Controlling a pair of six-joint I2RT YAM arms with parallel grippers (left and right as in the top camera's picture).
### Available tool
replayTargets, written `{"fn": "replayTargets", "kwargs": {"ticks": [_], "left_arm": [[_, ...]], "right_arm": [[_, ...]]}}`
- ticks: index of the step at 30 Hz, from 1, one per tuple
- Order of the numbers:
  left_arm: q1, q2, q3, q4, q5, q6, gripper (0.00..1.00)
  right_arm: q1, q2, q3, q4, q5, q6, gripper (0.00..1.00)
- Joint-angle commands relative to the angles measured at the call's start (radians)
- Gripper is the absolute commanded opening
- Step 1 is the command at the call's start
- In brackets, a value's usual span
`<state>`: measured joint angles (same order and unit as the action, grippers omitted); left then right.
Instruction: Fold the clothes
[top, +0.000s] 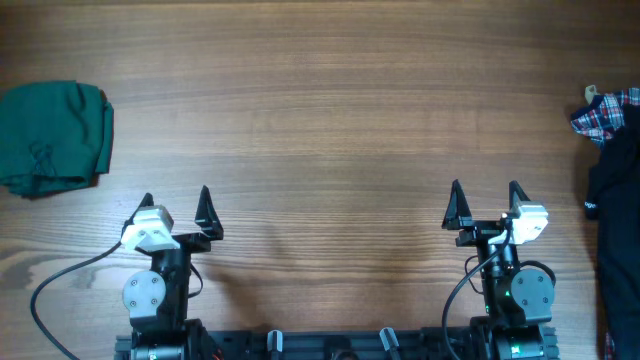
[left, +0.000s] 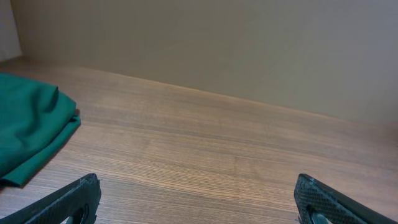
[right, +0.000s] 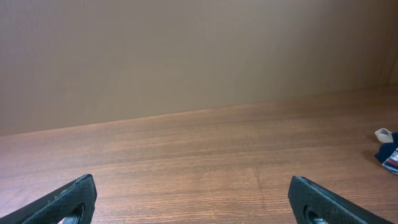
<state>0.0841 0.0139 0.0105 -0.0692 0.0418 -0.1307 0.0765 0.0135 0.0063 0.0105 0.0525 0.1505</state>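
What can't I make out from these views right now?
Green garment: folded, so its type and layers cannot be told; it runs off overhead's left edge, and the left wrist view cuts most of it.
Plaid cloth: cut by overhead's right edge; only a sliver shows in the right wrist view.
Black garment: mostly beyond overhead's right edge.

1. No text, brand, number or sign can be read in any view.
2. A pale tag (top: 591, 93) sits at the edge of the plaid cloth (top: 612, 113); it is too small to tell whether it carries print.
3. A small white mark (top: 588, 207) shows on the black garment (top: 620, 180); it is too small to read.
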Motion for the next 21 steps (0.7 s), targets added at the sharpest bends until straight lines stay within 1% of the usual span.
{"fn": "replayTargets", "kwargs": {"ticks": [1, 21], "left_arm": [[-0.002, -0.012, -0.005, -0.008, -0.018, 0.103, 1.0], [0.018, -0.01, -0.005, -0.007, -0.01, 0.097, 1.0]], "right_arm": [[-0.006, -0.006, -0.001, 0.002, -0.009, -0.017, 1.0], [-0.006, -0.006, -0.001, 0.002, -0.009, -0.017, 1.0]]}}
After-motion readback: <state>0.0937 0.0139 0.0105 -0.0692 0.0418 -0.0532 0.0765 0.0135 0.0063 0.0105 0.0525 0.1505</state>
